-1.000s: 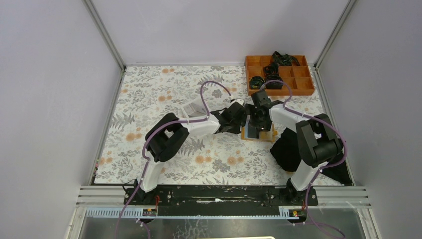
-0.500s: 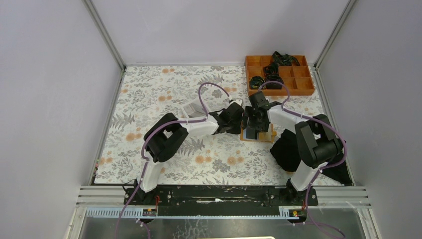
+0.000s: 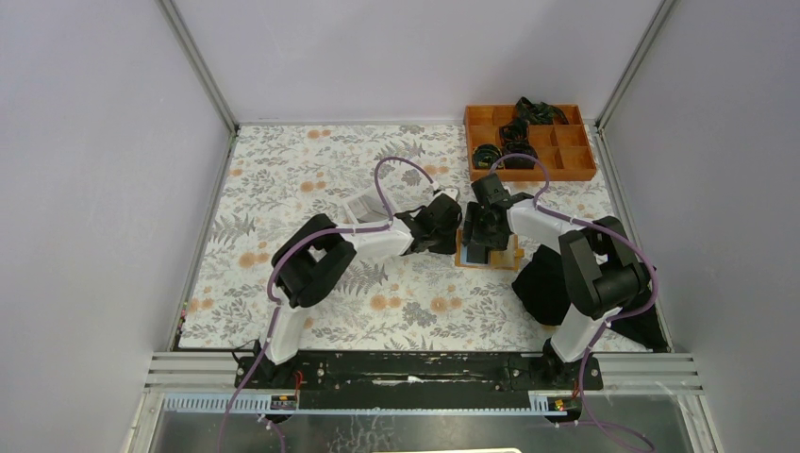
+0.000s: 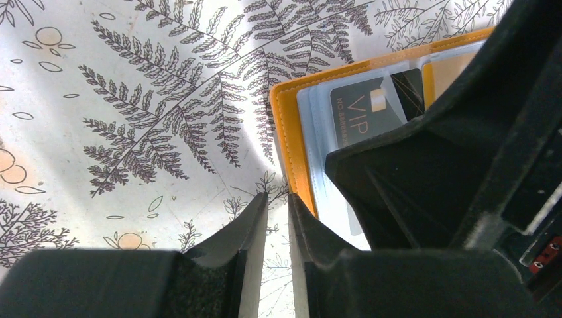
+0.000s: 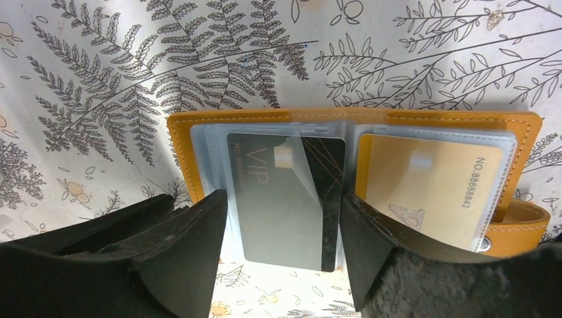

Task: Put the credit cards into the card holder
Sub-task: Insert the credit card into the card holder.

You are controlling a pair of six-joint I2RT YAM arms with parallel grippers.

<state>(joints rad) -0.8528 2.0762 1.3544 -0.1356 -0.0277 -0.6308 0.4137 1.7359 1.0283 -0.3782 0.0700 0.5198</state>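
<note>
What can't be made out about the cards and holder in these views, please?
- Top external: card holder mostly under the left arm and right arm; cards too small to tell apart.
- Right wrist: unclear whether the right fingers pinch the VIP card or merely flank it.
- Left wrist: right fingers hide most of the holder.

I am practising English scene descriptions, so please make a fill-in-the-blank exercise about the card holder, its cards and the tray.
1. The card holder lies ____ on the table.
2. The word printed on the black card is ____.
3. The second card, beside it, is ____ in colour.
4. The orange tray stands at the table's far ____ corner.

Missing words: open; VIP; gold; right.
</note>
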